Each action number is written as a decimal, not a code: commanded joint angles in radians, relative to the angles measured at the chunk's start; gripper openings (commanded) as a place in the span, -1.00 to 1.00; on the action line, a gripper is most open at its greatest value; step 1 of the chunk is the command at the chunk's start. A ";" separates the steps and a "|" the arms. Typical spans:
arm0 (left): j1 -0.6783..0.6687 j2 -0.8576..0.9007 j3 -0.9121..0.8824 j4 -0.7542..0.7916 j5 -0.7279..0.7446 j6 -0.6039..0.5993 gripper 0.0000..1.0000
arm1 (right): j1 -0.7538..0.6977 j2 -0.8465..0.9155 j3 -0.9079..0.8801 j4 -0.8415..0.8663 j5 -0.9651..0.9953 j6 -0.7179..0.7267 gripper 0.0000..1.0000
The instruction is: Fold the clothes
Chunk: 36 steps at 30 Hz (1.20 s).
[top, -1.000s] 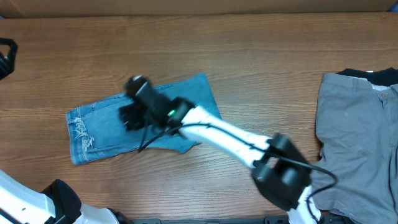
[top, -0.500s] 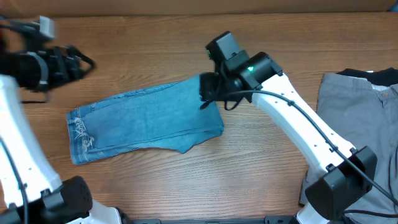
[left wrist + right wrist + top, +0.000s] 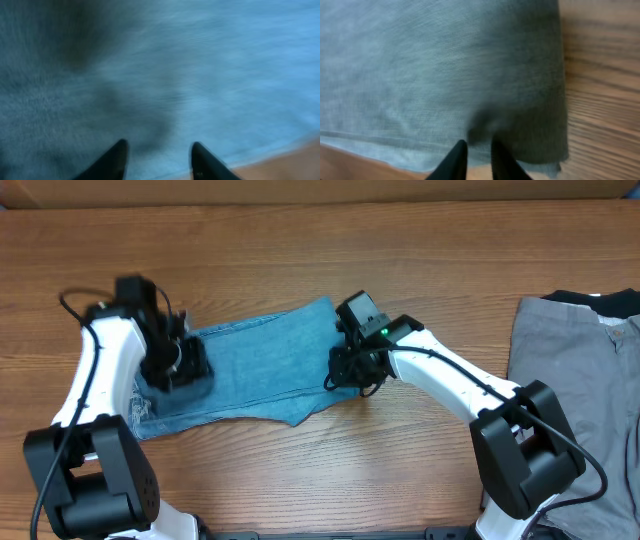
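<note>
The clothes, light blue jeans (image 3: 260,365), lie folded in a slanted band on the wooden table (image 3: 300,250). My left gripper (image 3: 178,370) is coming down over their left part, near the hem end. In the left wrist view its fingers stand apart (image 3: 159,150) against blurred denim (image 3: 200,65). My right gripper (image 3: 348,370) sits at the band's right edge. In the right wrist view its fingers (image 3: 477,147) are nearly together, with a strip of denim (image 3: 420,65) between them by the cloth's corner.
A grey garment (image 3: 575,410) lies at the table's right side, with something black (image 3: 590,297) showing at its top edge. Bare wood surrounds the jeans on all sides.
The left arm has swung in from the far left and is coming down over the jeans. The right gripper has dropped from the top right corner to the right edge, its jaws narrowing.
</note>
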 commanded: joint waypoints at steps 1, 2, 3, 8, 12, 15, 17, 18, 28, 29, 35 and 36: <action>0.019 -0.004 -0.141 0.089 -0.175 -0.161 -0.33 | -0.044 0.011 -0.069 0.085 -0.098 0.155 -0.65; 0.024 -0.004 -0.182 0.129 -0.212 -0.189 -0.35 | -0.054 0.018 -0.085 0.105 -0.114 0.185 -0.68; 0.031 -0.004 -0.219 0.164 -0.240 -0.206 -0.34 | -0.063 0.024 -0.095 0.109 -0.116 0.208 -0.74; 0.057 -0.004 -0.348 0.286 -0.305 -0.223 -0.20 | -0.107 0.029 -0.105 0.058 -0.113 0.227 -0.89; 0.065 -0.004 -0.357 0.282 -0.360 -0.222 0.17 | -0.150 0.011 -0.103 0.007 -0.113 0.203 -0.89; 0.065 -0.005 -0.356 0.273 -0.370 -0.222 0.25 | -0.181 -0.021 -0.084 -0.026 -0.116 0.132 -0.88; 0.065 -0.005 -0.345 0.254 -0.332 -0.222 0.18 | -0.187 -0.051 -0.054 -0.045 -0.143 0.048 -0.88; 0.065 -0.005 -0.338 0.249 -0.310 -0.221 0.18 | -0.187 -0.071 -0.035 -0.045 -0.175 -0.003 -0.88; 0.031 -0.005 -0.232 0.258 -0.101 -0.090 0.25 | -0.066 -0.082 0.019 0.190 -0.260 0.053 -0.91; 0.026 -0.005 -0.230 0.258 -0.100 -0.090 0.26 | -0.053 -0.066 0.019 0.216 -0.241 0.080 -0.91; 0.010 -0.005 -0.228 0.260 -0.092 -0.080 0.32 | 0.020 0.094 0.019 0.359 -0.204 0.231 -0.92; 0.009 -0.005 -0.228 0.260 -0.079 -0.060 0.33 | 0.025 0.127 0.019 0.373 -0.204 0.254 -0.92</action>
